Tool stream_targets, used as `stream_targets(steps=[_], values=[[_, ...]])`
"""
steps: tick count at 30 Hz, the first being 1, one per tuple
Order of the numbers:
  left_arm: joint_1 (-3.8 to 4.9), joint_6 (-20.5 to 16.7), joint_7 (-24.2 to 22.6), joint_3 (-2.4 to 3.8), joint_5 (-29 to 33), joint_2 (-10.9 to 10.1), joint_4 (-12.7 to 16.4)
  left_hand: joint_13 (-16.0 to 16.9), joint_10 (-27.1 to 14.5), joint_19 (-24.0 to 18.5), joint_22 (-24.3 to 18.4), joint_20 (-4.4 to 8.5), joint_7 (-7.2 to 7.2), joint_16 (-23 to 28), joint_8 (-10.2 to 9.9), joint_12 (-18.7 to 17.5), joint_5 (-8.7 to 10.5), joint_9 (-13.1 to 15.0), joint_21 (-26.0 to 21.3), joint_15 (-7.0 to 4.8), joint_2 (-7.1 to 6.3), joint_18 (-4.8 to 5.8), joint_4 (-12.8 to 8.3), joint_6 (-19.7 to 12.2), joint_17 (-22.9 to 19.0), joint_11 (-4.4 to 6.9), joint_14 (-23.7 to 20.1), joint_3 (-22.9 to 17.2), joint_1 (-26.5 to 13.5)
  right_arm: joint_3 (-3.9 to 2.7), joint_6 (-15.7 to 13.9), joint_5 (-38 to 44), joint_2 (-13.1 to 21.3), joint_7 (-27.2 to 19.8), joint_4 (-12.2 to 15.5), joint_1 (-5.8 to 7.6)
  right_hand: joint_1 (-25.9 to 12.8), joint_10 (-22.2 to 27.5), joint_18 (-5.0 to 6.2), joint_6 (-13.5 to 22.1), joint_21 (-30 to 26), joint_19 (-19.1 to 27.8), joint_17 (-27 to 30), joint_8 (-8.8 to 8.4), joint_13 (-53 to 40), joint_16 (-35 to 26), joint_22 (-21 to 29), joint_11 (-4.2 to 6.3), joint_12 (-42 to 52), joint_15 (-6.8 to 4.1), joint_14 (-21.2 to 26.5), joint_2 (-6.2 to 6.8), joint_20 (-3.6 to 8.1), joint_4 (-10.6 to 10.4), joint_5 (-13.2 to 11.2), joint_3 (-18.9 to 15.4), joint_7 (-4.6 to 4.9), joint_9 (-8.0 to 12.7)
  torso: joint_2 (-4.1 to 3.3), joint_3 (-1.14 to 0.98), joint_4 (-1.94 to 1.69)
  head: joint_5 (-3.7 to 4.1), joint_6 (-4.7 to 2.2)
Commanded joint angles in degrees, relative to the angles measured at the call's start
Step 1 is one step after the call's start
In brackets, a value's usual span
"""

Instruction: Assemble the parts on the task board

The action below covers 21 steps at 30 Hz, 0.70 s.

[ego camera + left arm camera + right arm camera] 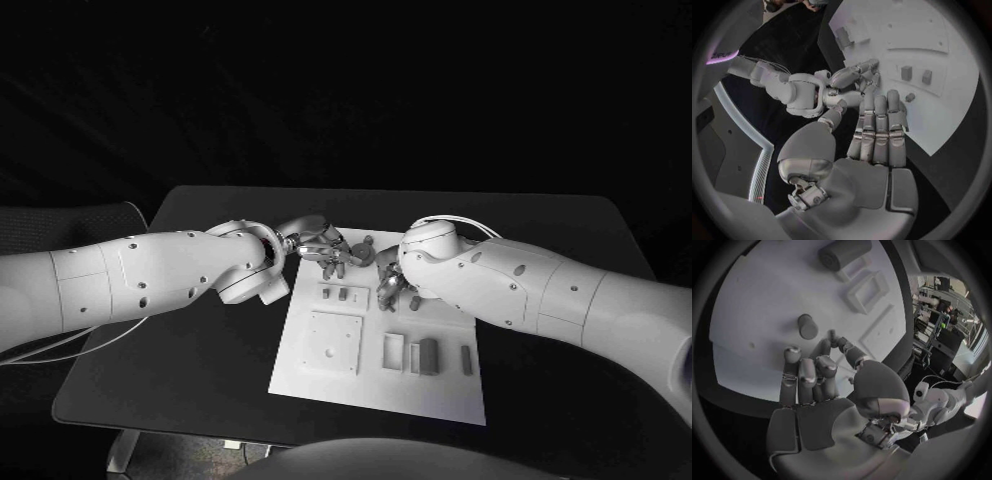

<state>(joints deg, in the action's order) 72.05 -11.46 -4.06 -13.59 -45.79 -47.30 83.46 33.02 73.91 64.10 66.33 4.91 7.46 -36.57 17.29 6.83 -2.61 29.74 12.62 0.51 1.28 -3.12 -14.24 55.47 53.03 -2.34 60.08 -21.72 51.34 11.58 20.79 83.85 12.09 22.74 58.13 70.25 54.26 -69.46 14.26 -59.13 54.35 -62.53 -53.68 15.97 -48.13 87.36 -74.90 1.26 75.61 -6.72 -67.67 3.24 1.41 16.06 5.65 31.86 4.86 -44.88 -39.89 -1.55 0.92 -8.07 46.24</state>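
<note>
I see both hands over the board's upper edge; right hand released, peg just beyond its fingers; left hand released.

You have a black rectangular table; the flat white plastic task board lies directly on it.

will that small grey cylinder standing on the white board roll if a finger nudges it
Probably not. The small grey cylinder seems to stand upright on the flat white task board, so a sideways nudge would likely slide or tip it. It looks rigid and light, so the right robot hand could easily send it skidding.
</note>
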Motion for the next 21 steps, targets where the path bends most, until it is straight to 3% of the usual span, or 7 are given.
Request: stream_targets(steps=[1,6,11,14,21], values=[[0.06,0.72,-0.24,0.05,0.34,0.09,0.16,-0.09,0.48,0.17,0.08,0.35,-0.03,-0.18,-0.2,-0.29,-0.27,-0.09,-0.32,-0.2,0.38,-0.86,-0.4,0.37,0.0,-0.07,-0.14,0.04,0.39,0.38,-0.94,1.81,0.22,0.06,-0.04,-0.55,1.0,0.21,0.74,-0.01,0.27,0.1,0.11,-0.4,0.12,0.13,-0.79,-0.03,-0.42,0.05,0.02,-0.67,-0.25,0.58,2.23,1.88,0.32,11.83,0.01,-0.02,0.04,0.01,-0.01],[0.06,0.75,-0.23,0.05,0.34,0.06,0.14,-0.09,0.49,0.17,0.08,0.35,-0.03,-0.19,-0.2,-0.3,-0.28,-0.1,-0.33,-0.2,0.39,-0.86,-0.43,0.37,0.0,-0.07,-0.14,0.04,0.43,0.43,-1.76,2.13,0.49,-0.17,0.37,-0.55,1.74,0.12,0.74,0.05,0.44,0.15,0.33,-0.39,0.16,0.12,-0.92,-0.09,-0.51,0.12,0.15,-0.95,-0.4,0.68,5.07,3.25,0.36,11.74,0.02,-0.02,0.03,0.01,-0.05],[0.06,0.72,-0.22,0.05,0.34,0.02,0.08,-0.09,0.49,0.18,0.09,0.35,-0.03,-0.19,-0.21,-0.3,-0.27,-0.1,-0.34,-0.2,0.38,-0.86,-0.47,0.38,0.0,-0.07,-0.14,0.05,0.46,0.46,-3.04,2.16,1.17,-0.68,0.96,-0.55,2.46,0.0,0.74,0.17,0.71,0.28,0.31,-0.22,0.15,0.18,-1.03,-0.16,-0.52,0.19,0.11,-1.99,-0.43,0.76,11.45,4.36,0.44,11.42,0.02,-0.02,0.04,0.03,-0.09],[0.06,0.72,-0.2,0.05,0.34,-0.06,-0.03,-0.09,0.49,0.19,0.1,0.35,-0.03,-0.19,-0.21,-0.31,-0.27,-0.11,-0.34,-0.2,0.37,-0.85,-0.49,0.38,0.0,-0.07,-0.14,0.06,0.48,0.46,-4.55,1.9,1.94,-1.27,1.66,-0.54,2.67,-0.11,0.74,0.19,0.86,0.33,0.28,-0.12,0.14,0.21,-1.04,-0.16,-0.51,0.23,0.03,-2.43,-0.41,0.79,13.85,4.97,0.44,11.26,0.03,-0.05,0.04,0.05,-0.13],[0.06,0.79,-0.07,0.04,2.15,-0.43,-0.4,-0.1,0.49,0.18,0.1,0.34,-0.01,-0.19,-0.24,-0.33,-0.27,-0.12,-0.36,-0.19,0.29,-0.84,-0.54,0.36,-0.01,-0.08,-0.15,0.11,0.48,0.41,-9.45,-1.58,4.42,-4.21,3.96,-0.22,2.22,-0.35,0.74,-0.08,1.03,0.18,0.35,0.09,0.19,0.22,-1.01,-0.09,-0.53,0.25,-0.14,-2.6,-0.44,0.73,14.92,5.36,0.37,11.1,0.05,-0.06,0.1,-0.06,-0.3]])
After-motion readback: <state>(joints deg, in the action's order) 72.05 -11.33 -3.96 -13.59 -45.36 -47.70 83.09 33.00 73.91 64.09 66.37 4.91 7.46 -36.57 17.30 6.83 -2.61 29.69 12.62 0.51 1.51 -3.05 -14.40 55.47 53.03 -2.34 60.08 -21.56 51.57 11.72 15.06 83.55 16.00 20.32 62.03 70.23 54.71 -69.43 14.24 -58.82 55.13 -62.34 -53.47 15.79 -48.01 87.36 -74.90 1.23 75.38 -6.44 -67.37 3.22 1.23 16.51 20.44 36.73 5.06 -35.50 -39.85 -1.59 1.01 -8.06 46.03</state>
